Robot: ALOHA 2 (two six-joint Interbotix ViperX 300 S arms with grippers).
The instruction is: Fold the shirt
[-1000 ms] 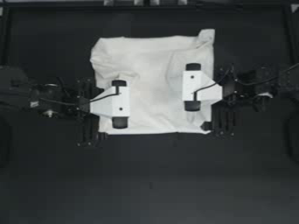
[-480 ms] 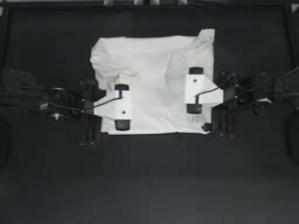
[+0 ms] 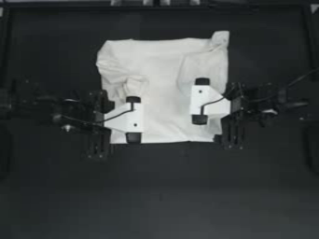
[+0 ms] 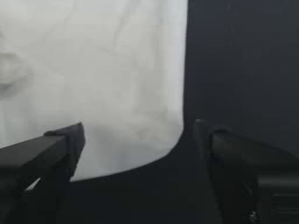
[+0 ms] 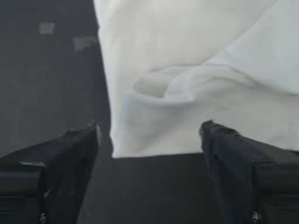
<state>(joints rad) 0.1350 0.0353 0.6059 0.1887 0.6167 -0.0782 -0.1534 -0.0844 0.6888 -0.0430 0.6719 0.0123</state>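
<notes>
Shirt [image 3: 163, 86] lies on the dark desk [image 3: 159, 196], set toward the far side and roughly centred between the arms. It is partly folded into a rough rectangle, with a bunched corner sticking out at the far right and creases across the left half.

Left arm reaches in from the left, low over the near-left corner of the shirt. Left pincer [image 4: 137, 144] is open, jaws spread wide; one jaw sits over the cloth, the other over bare desk, so they straddle the shirt's rounded corner. Nothing is held.

Right arm reaches in from the right, over the near-right part of the shirt. Right pincer [image 5: 149, 140] is also open, jaws wide apart and astride the shirt's edge: one jaw over bare desk, the other over cloth. A soft rolled fold of the shirt lies just ahead of the jaws. Nothing is held.

Both wrists are about level with each other, on opposite sides of the shirt.
</notes>
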